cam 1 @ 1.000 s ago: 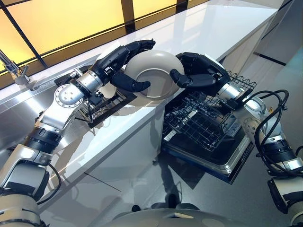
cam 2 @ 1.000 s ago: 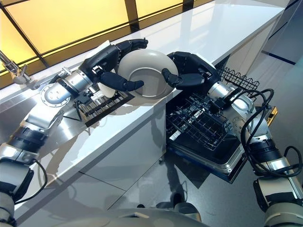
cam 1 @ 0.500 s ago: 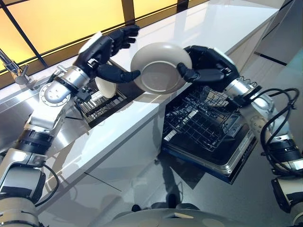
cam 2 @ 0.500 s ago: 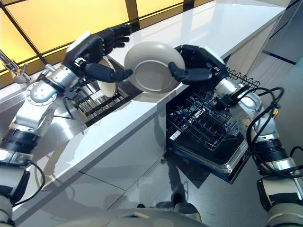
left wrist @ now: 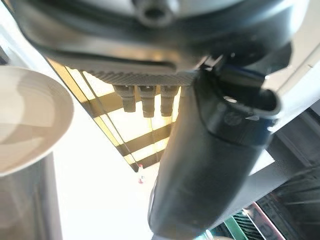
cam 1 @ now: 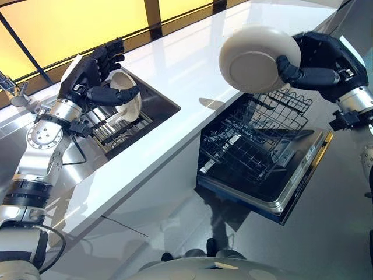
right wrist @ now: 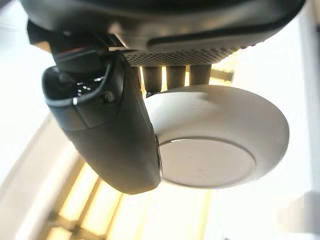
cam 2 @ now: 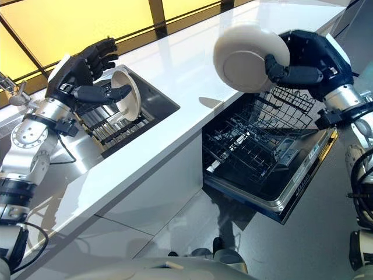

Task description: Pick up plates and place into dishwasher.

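**Cream plate held aloft over open dishwasher**

Cream-white plate (cam 1: 258, 58): carried in the air by the right hand (cam 1: 324, 65), underside turned toward the head camera. Thumb pressed across the plate's base ring, fingers behind the rim; the right wrist view shows the thumb lying against the plate's underside with the fingers past its far edge. Position: above the far end of the white countertop (cam 1: 192, 64) and over the back of the pulled-out dishwasher rack (cam 1: 250, 140), clear of both.

Dishwasher door (cam 1: 291, 186): folded down, dark wire rack resting on it.

Second plate (cam 1: 127, 96): standing on edge in the dish rack (cam 1: 116, 125) set in the steel sink (cam 1: 157, 108).

Left hand (cam 1: 90, 73): hovering just beside that second plate, fingers spread and relaxed, thumb extended toward the plate's rim, grasping nothing.

Faucet (cam 1: 13, 92): at the sink's left end.
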